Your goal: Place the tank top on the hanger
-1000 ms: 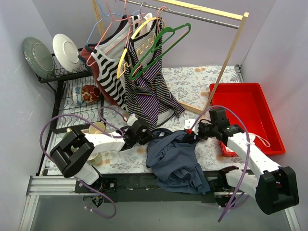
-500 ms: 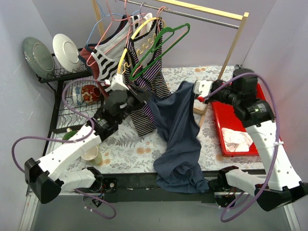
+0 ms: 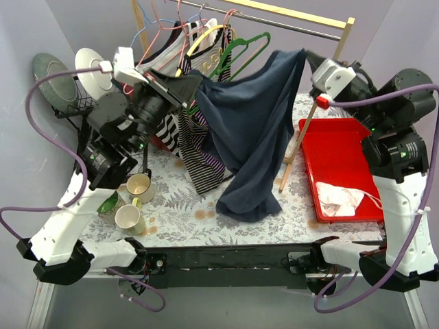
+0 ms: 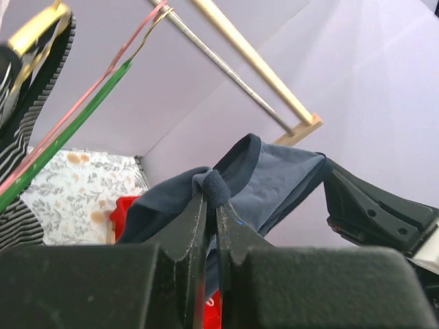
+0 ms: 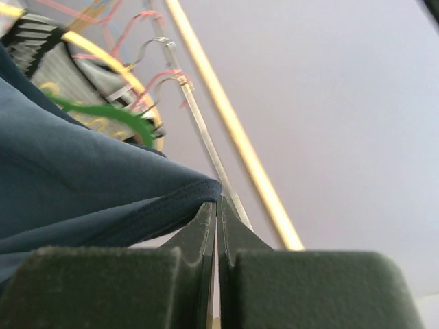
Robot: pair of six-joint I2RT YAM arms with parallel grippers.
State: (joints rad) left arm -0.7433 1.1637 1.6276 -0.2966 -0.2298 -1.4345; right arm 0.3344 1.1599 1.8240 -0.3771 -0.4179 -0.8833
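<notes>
The navy tank top (image 3: 250, 130) hangs spread in the air between my two grippers, in front of the clothes rail; its lower end droops to the table. My left gripper (image 3: 195, 83) is shut on one bunched strap (image 4: 214, 186). My right gripper (image 3: 306, 56) is shut on the other top edge (image 5: 209, 188). The green hanger (image 3: 241, 49) hangs by its hook on the rail just behind the top, between the grippers. Its arm shows in the left wrist view (image 4: 68, 133) and as a green blur in the right wrist view (image 5: 113, 113). The chest print is hidden.
Yellow and pink hangers carry striped tops (image 3: 206, 147) on the rail (image 3: 274, 24), left of the green hanger. The rack's slanted wooden post (image 3: 309, 123) stands under my right gripper. A red tray (image 3: 343, 147) holds white cloth at right. Two mugs (image 3: 134, 202) and a dish rack (image 3: 75, 82) are at left.
Both arms have risen from the table to rail height, lifting the tank top off the table and stretching it out in front of the green hanger.
</notes>
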